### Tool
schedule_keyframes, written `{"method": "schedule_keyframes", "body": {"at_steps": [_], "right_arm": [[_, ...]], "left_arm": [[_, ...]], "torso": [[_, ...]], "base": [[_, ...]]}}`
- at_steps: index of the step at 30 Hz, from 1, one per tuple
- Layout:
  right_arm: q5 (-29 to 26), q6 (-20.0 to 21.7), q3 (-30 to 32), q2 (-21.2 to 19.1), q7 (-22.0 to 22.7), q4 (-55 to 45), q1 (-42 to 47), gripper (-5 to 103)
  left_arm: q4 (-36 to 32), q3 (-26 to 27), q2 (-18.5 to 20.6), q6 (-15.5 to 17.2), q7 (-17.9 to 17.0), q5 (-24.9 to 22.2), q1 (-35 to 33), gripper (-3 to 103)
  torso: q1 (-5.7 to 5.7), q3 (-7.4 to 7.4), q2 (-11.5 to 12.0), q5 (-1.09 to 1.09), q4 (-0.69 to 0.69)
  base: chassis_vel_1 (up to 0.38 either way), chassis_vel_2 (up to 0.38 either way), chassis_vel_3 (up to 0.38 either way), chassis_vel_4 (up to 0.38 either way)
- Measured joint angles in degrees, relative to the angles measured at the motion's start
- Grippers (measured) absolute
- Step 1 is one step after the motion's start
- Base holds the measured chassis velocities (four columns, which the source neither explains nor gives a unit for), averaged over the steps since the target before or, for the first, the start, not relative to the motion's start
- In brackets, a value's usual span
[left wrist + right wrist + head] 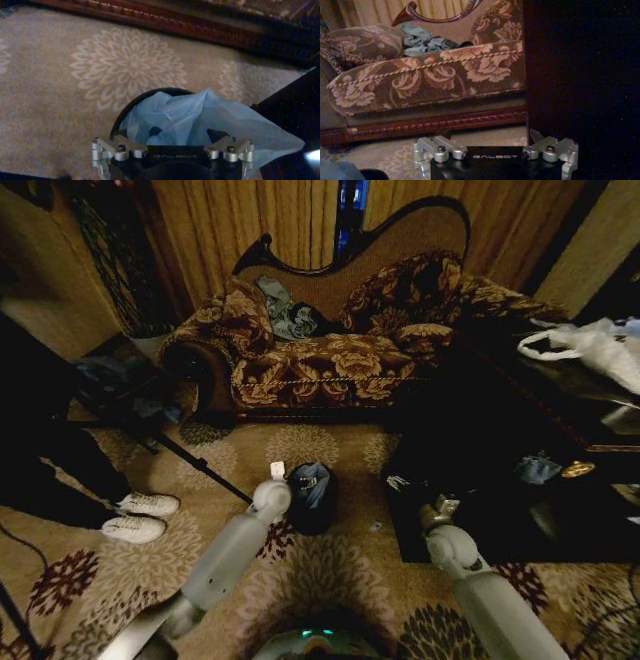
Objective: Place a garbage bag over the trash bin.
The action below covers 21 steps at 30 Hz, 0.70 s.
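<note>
The garbage bag sat bunched in the trash bin on the floral carpet.
The left gripper hung over it, jaws apart; the right gripper, also spread, faced the sofa.

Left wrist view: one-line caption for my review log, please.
Left gripper above the black trash bin on patterned carpet, light blue garbage bag bunched inside and spilling over one side.

The bin stands on the carpet before the sofa, the bag in it. The worktop lies right of the bin; shoes, seemingly, left.
</note>
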State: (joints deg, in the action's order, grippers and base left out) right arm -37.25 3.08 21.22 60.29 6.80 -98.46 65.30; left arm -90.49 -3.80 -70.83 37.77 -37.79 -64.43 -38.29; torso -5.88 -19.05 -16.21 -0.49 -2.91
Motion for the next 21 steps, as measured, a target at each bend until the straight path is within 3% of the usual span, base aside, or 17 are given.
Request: {"method": "schedule_keyframes", "body": {"at_steps": [9, 18, 21], "right_arm": [[0.1, -0.82, -0.75, -0.53, -1.03, 1.53, -1.2, 100], [0.52, -1.43, -1.32, -0.53, -1.37, 2.55, -1.58, 100], [0.75, -1.48, -1.44, -0.47, -1.38, 2.63, -1.43, 100]], "left_arm": [[1.45, -1.62, -0.3, 1.11, -1.63, -1.68, 0.76, 93], [3.19, -2.22, -0.98, 1.03, -1.94, -2.64, -0.29, 98], [4.36, -2.22, -1.47, 0.84, -1.88, -2.5, -0.14, 91]], "torso": [[0.0, 0.0, 0.0, 0.0, 0.0], [0.0, 0.0, 0.0, 0.0, 0.0], [0.0, 0.0, 0.01, 0.0, 0.0]], "base": [[0.0, 0.0, 0.0, 0.0], [0.0, 0.0, 0.0, 0.0], [0.0, 0.0, 0.0, 0.0]]}}
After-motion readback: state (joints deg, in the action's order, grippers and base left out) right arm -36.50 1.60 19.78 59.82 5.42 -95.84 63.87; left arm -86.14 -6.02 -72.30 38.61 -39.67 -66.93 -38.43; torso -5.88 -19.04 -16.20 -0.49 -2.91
